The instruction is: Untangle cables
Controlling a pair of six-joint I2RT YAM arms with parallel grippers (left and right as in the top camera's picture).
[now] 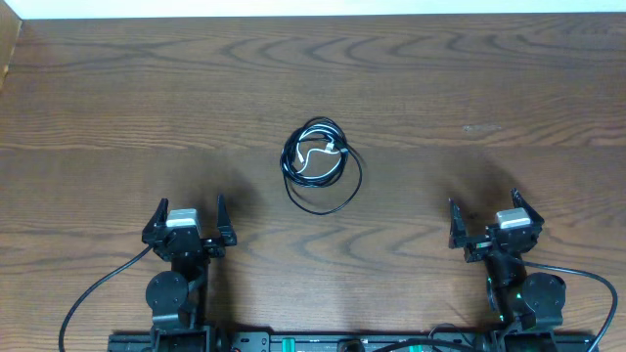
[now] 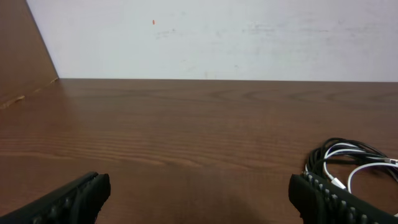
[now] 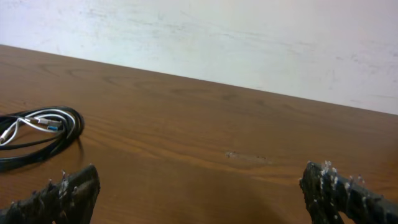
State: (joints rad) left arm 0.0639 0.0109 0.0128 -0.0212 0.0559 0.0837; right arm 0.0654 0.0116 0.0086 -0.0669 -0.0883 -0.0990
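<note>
The cables [image 1: 319,162] lie in one coiled bundle at the middle of the wooden table: thin black cords looped together with a short white cord [image 1: 315,154] inside the loops. The bundle shows at the right edge of the left wrist view [image 2: 348,163] and at the left edge of the right wrist view [image 3: 37,132]. My left gripper [image 1: 189,219] is open and empty near the front left, well short of the bundle. My right gripper [image 1: 485,219] is open and empty near the front right, also apart from it.
The wooden table [image 1: 469,88] ends at a pale wall at the back [image 2: 217,37]. A raised wooden side panel stands at the far left [image 2: 25,56]. Thicker black arm cables trail by both bases [image 1: 93,298].
</note>
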